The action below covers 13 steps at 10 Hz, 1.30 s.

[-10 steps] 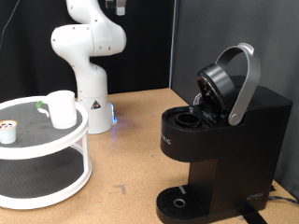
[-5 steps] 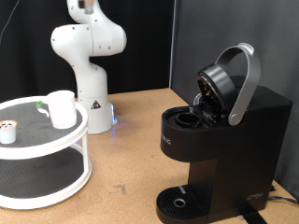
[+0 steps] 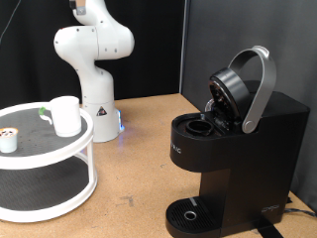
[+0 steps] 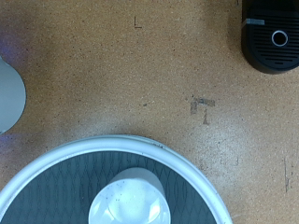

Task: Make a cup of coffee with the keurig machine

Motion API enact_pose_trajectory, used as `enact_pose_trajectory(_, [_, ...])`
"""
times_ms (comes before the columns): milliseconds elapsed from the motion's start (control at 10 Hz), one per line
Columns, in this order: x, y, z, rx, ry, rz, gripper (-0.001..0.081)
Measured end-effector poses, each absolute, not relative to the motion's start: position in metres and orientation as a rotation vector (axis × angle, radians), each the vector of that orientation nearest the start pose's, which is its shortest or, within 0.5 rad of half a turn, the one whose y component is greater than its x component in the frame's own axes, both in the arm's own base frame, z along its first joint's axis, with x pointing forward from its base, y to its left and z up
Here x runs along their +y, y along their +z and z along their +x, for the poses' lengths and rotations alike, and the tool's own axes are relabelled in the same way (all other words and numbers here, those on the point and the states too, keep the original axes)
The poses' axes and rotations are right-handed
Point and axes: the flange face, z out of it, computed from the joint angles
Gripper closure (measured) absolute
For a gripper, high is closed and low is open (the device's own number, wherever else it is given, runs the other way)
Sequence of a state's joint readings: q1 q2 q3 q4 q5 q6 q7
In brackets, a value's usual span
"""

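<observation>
The white cup stands on the top tier of a round white stand at the exterior view's left. It shows from above in the wrist view. The black keurig machine stands at the exterior view's right with its lid raised and the pod chamber open. Its round drip plate shows in the wrist view. A small white pod with a brown top sits on the same tier. The gripper is at the exterior view's top edge and its fingers do not show in the wrist view.
The white robot base stands behind the stand, with a blue light at its foot. The stand has a dark mesh top and a lower tier. A piece of tape lies on the brown cork tabletop. A black curtain hangs behind.
The upper arm has shifted slightly at the top of the exterior view, and the dark part seen there a second ago still shows at the top edge. Cup, pod and machine have not moved.
</observation>
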<state>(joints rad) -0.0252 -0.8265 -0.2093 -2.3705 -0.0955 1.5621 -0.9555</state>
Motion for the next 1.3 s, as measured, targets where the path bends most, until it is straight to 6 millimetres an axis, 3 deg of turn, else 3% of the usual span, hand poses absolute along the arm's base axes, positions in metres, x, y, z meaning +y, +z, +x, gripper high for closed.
enact_pose_trajectory(800, [-0.211,0.576,0.251,-1.153,-0.061,-2.876,0.0006])
enact_pose_trajectory(1300, [-0.222,0.566,0.249,-1.156,-0.013,-2.848,0.0006])
